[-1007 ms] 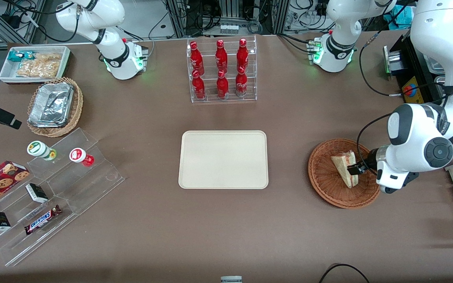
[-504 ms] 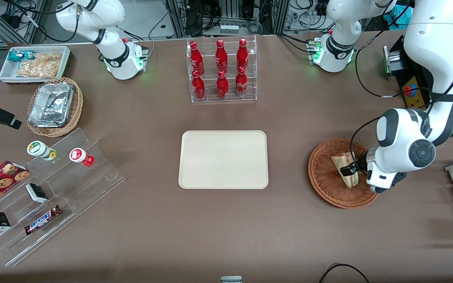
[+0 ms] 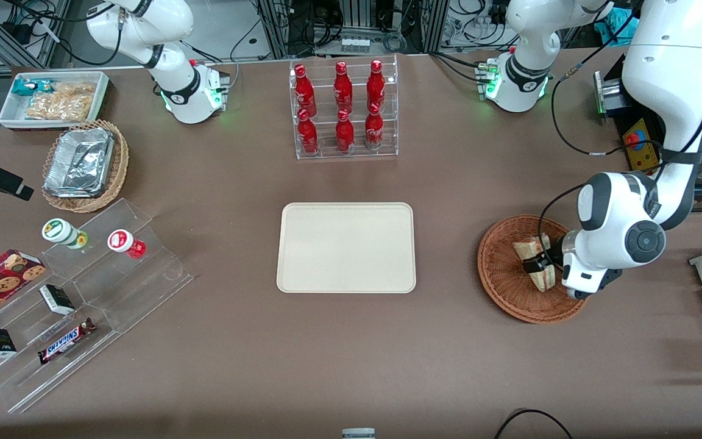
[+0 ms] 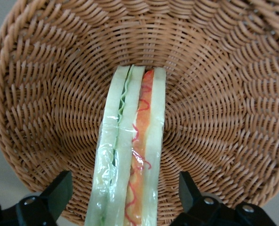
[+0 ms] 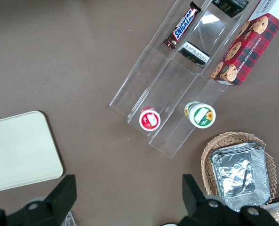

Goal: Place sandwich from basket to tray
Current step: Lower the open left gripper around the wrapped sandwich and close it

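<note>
The gripper (image 4: 123,200) hangs wide open inside the basket (image 4: 45,94), a finger on either side of the sandwich (image 4: 130,155), not touching. The sandwich stands on edge, its long axis running straight out between the fingers, squarely across their closing line

You get the front view high up, looking down over the whole table. Your left wrist camera sits close above the basket (image 4: 214,94), also seen in front view (image 3: 500,274). The right wrist camera looks down on the tray (image 5: 21,150) corner.
</note>
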Controlling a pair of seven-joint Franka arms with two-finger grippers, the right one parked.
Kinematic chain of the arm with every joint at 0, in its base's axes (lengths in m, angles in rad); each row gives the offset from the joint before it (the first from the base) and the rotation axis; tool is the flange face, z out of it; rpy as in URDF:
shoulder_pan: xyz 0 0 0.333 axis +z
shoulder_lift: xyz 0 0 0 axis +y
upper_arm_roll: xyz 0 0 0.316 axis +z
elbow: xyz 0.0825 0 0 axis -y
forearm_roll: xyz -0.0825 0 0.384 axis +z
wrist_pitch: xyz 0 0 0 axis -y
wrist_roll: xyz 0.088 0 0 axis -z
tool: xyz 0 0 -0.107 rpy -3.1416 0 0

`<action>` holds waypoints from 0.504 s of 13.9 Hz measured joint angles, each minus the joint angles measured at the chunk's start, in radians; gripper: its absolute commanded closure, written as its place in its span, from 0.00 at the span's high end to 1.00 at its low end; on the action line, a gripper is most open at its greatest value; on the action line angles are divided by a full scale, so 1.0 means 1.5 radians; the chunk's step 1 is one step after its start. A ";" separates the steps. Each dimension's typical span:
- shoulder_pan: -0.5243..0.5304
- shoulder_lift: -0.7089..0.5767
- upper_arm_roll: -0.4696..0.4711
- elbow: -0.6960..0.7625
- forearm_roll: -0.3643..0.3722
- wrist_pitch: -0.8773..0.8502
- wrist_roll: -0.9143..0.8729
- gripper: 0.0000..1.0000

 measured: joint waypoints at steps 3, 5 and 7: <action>0.000 0.009 0.000 0.000 0.000 0.002 0.000 0.34; 0.000 0.009 0.000 0.000 0.000 0.002 0.000 0.22; 0.000 0.009 0.000 0.000 0.000 0.002 0.000 0.17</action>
